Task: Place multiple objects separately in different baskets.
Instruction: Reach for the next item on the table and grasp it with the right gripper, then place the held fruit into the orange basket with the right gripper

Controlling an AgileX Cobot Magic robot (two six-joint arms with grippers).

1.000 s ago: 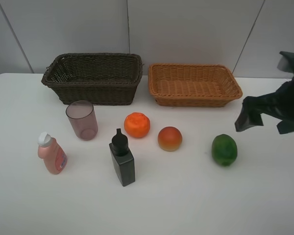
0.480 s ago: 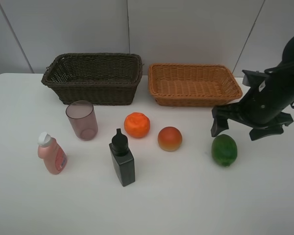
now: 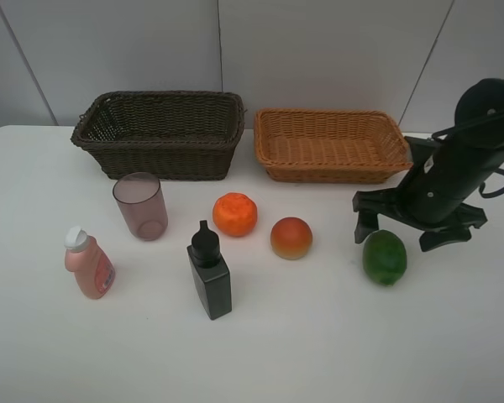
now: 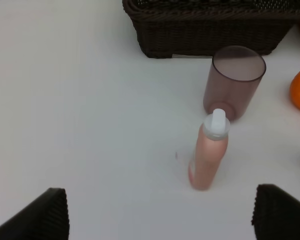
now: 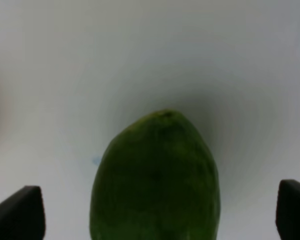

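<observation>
Found the right gripper (image 3: 396,238) low over the green round fruit (image 3: 385,259) on the right side of the white table (image 3: 319,344); saw its fingers (image 5: 17,215) spread wide, one on either side of the fruit and clear of its skin, gripping nothing; noted the fruit resting on the table, in front of the light orange-tan basket (image 3: 332,173) and outside it.

Saw the left gripper (image 4: 160,215) only in its own wrist view, poised above bare table, fingers (image 4: 40,217) set wide apart and holding nothing; ahead of it, noted the pink white-capped bottle (image 3: 90,267) standing upright, with the translucent mauve cup (image 3: 141,206) upright beyond it, mouth up, and the dark brown basket (image 3: 164,159) further back.

Counted the remaining things in a loose row across the middle of the table: black square bottle (image 3: 210,277) upright, nearest the front; orange tangerine (image 3: 235,214) behind it and to the right; red-orange peach-like fruit (image 3: 291,238) just beside the tangerine, apart from it; found all six items on the table, none in a basket.

Placed both baskets side by side at the back by the wall, dark one left, tan one right, close but not touching; judged the dark one deeper.
</observation>
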